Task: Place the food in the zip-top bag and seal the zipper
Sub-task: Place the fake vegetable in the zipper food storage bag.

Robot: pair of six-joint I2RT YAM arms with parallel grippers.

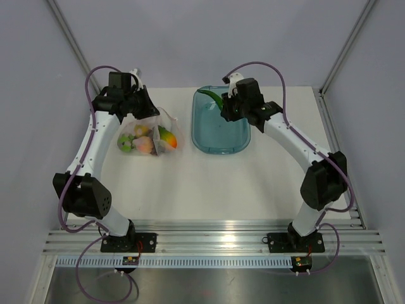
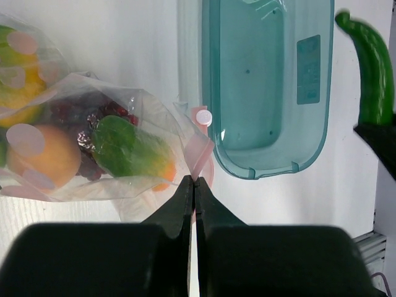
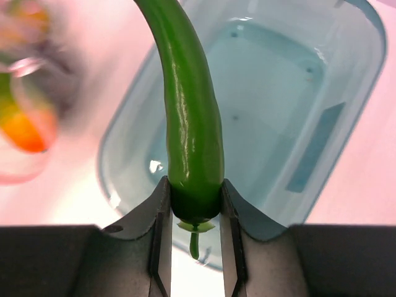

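Left gripper [image 2: 193, 183]: jaws clenched flat together, pinching a pinkish fold at the edge of the zip-top bag [image 2: 93, 148]. Zipper [image 2: 199, 154]: a faint pink strip running up from the pinch point along the bag's near edge; whether it is pressed shut cannot be told. Bag contents, seen through the crinkled clear film: one green-and-orange mango [image 2: 130, 148] nearest the jaws, one dark grape bunch [image 2: 80, 117] behind it, one peach-coloured round fruit [image 2: 46, 154] beside that, and a yellow-green piece, blurred, at the far end. The bag lies on the white table [image 1: 209, 190], left of the teal tray [image 1: 220, 151] and just beside it. Right gripper [image 3: 195, 185]: jaws grasping a long green pepper [image 3: 189, 124] at its stem end, one finger on each side, the short stem showing between them. The pepper's body curves up and away from the fingers. From above it sits over the tray's far left corner. Tray interior: bare, with only a label on one wall.
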